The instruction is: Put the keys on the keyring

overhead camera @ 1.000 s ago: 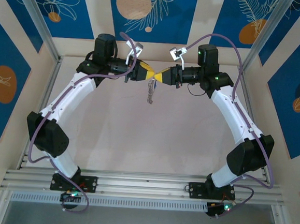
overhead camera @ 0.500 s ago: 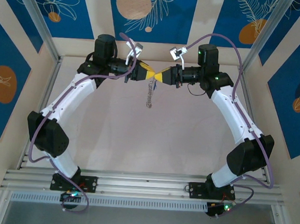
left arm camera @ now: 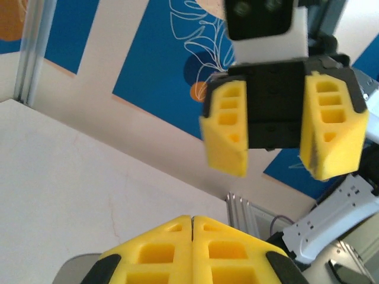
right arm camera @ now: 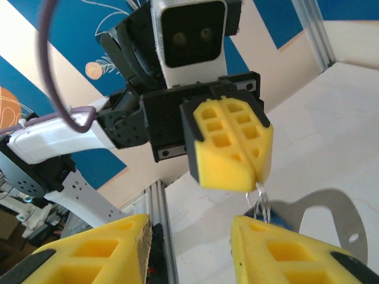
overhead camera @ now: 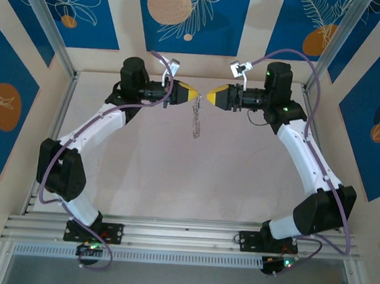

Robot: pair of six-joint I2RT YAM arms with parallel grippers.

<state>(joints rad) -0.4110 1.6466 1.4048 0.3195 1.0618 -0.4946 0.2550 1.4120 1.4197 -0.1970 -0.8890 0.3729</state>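
Where it hangs in the air above the far middle of the table (overhead camera: 174,174), the keyring (overhead camera: 196,119) is held by the top of its metal chain, which is pinched between the pressed-together yellow fingers of the left gripper (overhead camera: 194,95). In the right wrist view the chain (right arm camera: 260,200) is seen dropping from under those fingers, and the flat grey tag (right arm camera: 334,214) with its large oval hole is seen just below it. A small blue piece (right arm camera: 282,223) is glimpsed just beside the tag, half hidden by a finger; whether it is the key cannot be told. The right gripper (overhead camera: 210,97) is pointed at the left one, tip towards tip but apart, near the keyring; its fingers are spread and nothing is held between them. Both grippers are raised near the table's far edge
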